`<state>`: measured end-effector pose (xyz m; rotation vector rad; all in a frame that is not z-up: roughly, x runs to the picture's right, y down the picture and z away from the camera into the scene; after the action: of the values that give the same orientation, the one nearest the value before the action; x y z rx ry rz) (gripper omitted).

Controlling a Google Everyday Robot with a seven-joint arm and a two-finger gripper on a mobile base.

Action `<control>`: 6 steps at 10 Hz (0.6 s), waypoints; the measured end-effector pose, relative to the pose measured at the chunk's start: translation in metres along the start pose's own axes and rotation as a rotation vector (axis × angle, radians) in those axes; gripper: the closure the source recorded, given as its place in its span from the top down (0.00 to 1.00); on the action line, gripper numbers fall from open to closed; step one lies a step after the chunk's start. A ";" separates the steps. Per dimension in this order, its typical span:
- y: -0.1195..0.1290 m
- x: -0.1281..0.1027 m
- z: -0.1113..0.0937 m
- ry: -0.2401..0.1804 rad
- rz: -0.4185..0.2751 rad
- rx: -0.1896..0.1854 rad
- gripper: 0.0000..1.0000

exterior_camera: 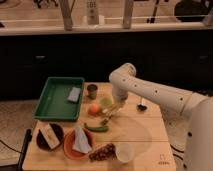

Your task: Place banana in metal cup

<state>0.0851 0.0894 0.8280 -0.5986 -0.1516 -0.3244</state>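
Note:
The banana (pixel 110 115) is a pale yellow shape in the middle of the wooden table (pixel 145 135), right at the tip of my gripper (pixel 114 107). I cannot tell whether the banana is held or lies on the table. The metal cup (pixel 92 91) stands upright at the back of the table, beside the green tray, left of and behind the gripper. My white arm (pixel 150 92) reaches in from the right and bends down over the banana.
A green tray (pixel 52 102) holding a sponge (pixel 74 94) sits back left. Near the gripper are an orange fruit (pixel 94 108), a green bowl (pixel 105 102) and a green vegetable (pixel 96 127). In front are a dark bowl (pixel 49 136), an orange plate (pixel 75 145), a snack bar (pixel 102 152) and a white cup (pixel 123 152). A small black object (pixel 142 106) lies to the right.

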 end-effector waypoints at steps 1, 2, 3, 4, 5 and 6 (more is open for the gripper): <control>-0.004 0.003 -0.014 -0.009 0.001 0.012 0.00; -0.006 0.004 -0.021 -0.017 -0.001 0.021 0.00; -0.007 0.007 -0.027 -0.020 0.000 0.029 0.00; -0.009 0.011 -0.033 -0.024 0.002 0.039 0.00; -0.010 0.013 -0.035 -0.025 0.003 0.044 0.00; -0.013 0.013 -0.038 -0.027 0.000 0.052 0.00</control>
<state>0.0949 0.0539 0.8069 -0.5515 -0.1855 -0.3111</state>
